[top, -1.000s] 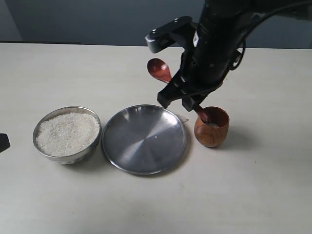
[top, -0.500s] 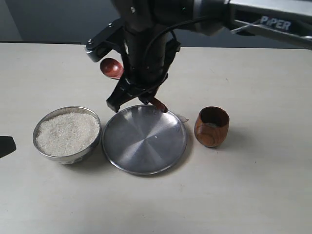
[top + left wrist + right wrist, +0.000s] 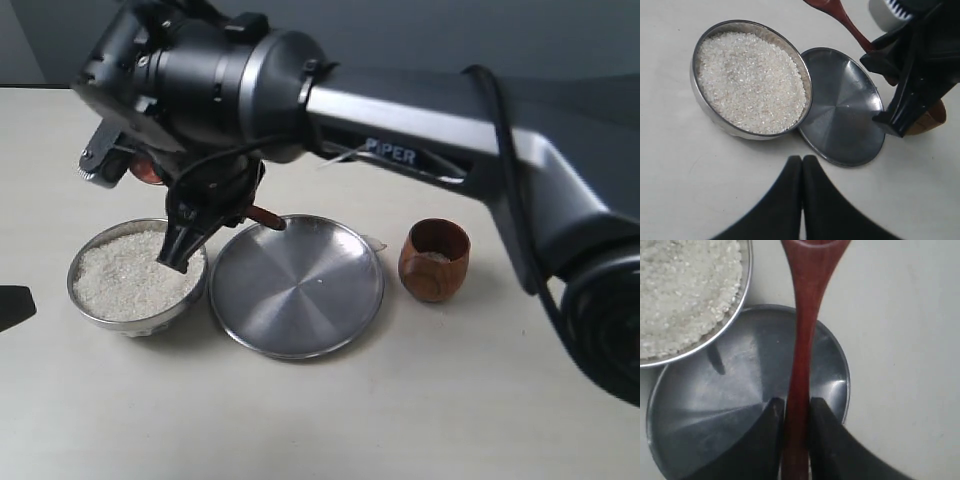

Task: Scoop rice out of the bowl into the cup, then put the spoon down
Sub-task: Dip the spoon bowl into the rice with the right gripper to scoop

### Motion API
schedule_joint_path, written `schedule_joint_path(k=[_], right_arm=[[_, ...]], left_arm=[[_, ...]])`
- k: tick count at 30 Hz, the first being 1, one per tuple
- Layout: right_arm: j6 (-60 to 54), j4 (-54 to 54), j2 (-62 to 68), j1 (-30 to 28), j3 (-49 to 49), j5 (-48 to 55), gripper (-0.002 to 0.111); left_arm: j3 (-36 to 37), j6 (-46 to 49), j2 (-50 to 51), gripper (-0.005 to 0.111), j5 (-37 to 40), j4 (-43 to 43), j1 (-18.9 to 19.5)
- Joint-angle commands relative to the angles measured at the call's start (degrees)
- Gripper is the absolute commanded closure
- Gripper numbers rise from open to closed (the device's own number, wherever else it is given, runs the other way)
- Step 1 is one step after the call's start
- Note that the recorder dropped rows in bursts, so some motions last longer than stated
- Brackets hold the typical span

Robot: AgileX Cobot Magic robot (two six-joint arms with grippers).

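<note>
You are clamping the spoon (image 3: 802, 340) in the right gripper (image 3: 796, 412), hovering near the bowl (image 3: 140, 325) at the frame's left. Try dipping shallowly into the rice (image 3: 125, 285), keeping the load level while crossing to the cup (image 3: 434, 262) at centre-right.

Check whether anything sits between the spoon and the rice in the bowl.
Nothing visible does. The right gripper holds the spoon by its handle near the bowl, whose rice lies uncovered. The steel plate rests beside the bowl, not over it.
</note>
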Motion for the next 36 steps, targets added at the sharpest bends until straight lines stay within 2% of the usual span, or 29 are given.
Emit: schedule_joint_path(k=[1, 14, 22, 31, 36], right_arm=[[-0.2, -6.1, 2.0, 2.1, -0.6, 0.1, 0.109], [-1.5, -10.7, 5.0, 5.2, -0.5, 0.1, 0.109], [-1.6, -19.9, 5.0, 8.1, 1.2, 0.1, 0.109], [-1.6, -19.4, 5.0, 8.9, 1.5, 0.1, 0.109], [-1.4, -19.0, 5.0, 8.8, 5.2, 0.1, 0.109]], left_arm=[[-0.2, 0.1, 0.1, 0.106, 0.1, 0.2, -0.3], [-0.2, 0.1, 0.1, 0.106, 1.5, 2.2, -0.3], [-0.2, 0.1, 0.1, 0.106, -0.5, 3.1, -0.3], [-0.2, 0.0, 0.1, 0.106, -1.5, 3.7, -0.3], [-0.2, 0.0, 0.1, 0.106, -3.2, 4.7, -0.3]])
